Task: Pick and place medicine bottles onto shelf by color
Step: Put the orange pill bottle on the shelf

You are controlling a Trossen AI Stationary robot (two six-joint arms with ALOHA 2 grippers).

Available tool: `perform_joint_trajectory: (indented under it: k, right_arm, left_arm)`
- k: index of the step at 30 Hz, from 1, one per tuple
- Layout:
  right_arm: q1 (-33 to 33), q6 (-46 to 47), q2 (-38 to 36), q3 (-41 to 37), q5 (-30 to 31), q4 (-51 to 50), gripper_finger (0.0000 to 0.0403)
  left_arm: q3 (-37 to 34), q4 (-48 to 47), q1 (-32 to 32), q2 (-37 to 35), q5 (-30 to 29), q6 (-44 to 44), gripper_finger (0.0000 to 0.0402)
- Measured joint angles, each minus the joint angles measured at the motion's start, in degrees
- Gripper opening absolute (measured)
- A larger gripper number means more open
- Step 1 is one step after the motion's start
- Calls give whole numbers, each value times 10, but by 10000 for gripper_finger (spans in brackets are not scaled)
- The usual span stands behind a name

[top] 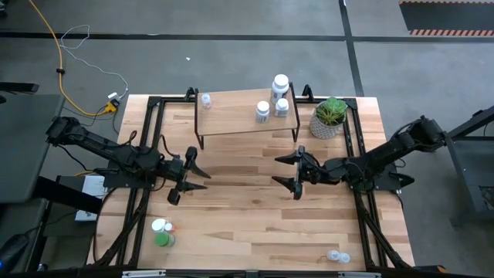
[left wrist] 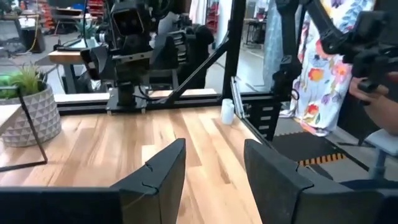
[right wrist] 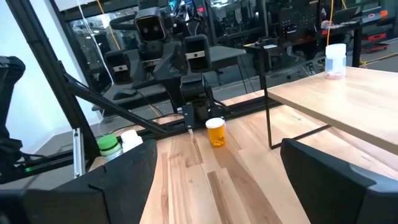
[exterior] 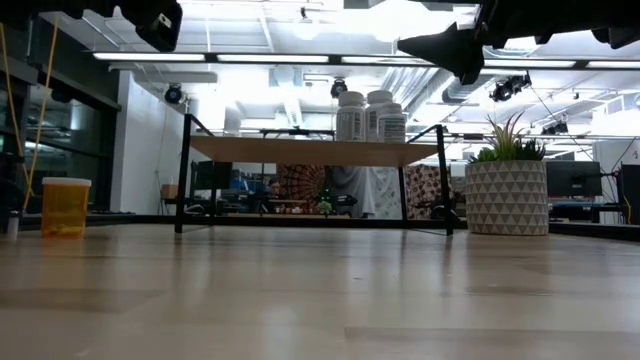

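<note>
The shelf (top: 239, 116) stands at the table's far middle on thin black legs. Three white medicine bottles (top: 276, 99) stand on its right end (exterior: 368, 116), and a clear one (top: 205, 100) stands on its left end (right wrist: 335, 60). A green bottle (top: 163, 239) and a white one (top: 159, 225) stand on the table at the near left. An orange bottle (right wrist: 216, 132) stands near the left arm, and a clear bottle (top: 337, 256) stands at the near right. My left gripper (top: 202, 174) and right gripper (top: 284, 170) hover open above mid-table, facing each other, with nothing between their fingers.
A potted green plant (top: 330, 117) stands right of the shelf at the far right. Black frame rails (top: 147, 139) run along the table's left and right sides. Bare wooden tabletop (top: 247, 216) lies between and in front of the grippers.
</note>
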Motion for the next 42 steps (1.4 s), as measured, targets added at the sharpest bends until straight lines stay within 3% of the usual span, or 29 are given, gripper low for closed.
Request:
perform_joint_trajectory:
  k: [14, 21, 24, 28, 32, 36, 42]
  right_arm:
    - [0, 0, 0, 0, -2, -4, 332]
    - [0, -15, 0, 0, -2, -4, 332]
    - [0, -15, 0, 0, -2, -4, 332]
    - [0, -15, 0, 0, -2, -4, 332]
    - [-1, -15, 0, 0, -1, -4, 332]
    - [-6, -11, 0, 0, -1, -7, 332]
    - [-10, -10, 0, 0, 0, -13, 332]
  left_arm:
    - [0, 0, -8, 29, -30, 40, 254]
    - [0, 2, -8, 33, -32, 21, 258]
    - [0, -19, -8, 33, -84, -58, 258]
    - [55, -237, -1, 33, -192, -184, 257]
    - [123, -454, 4, 54, -248, -365, 257]
    - [151, -582, 4, 77, -267, -494, 256]
    - [151, -741, 16, 118, -238, -642, 256]
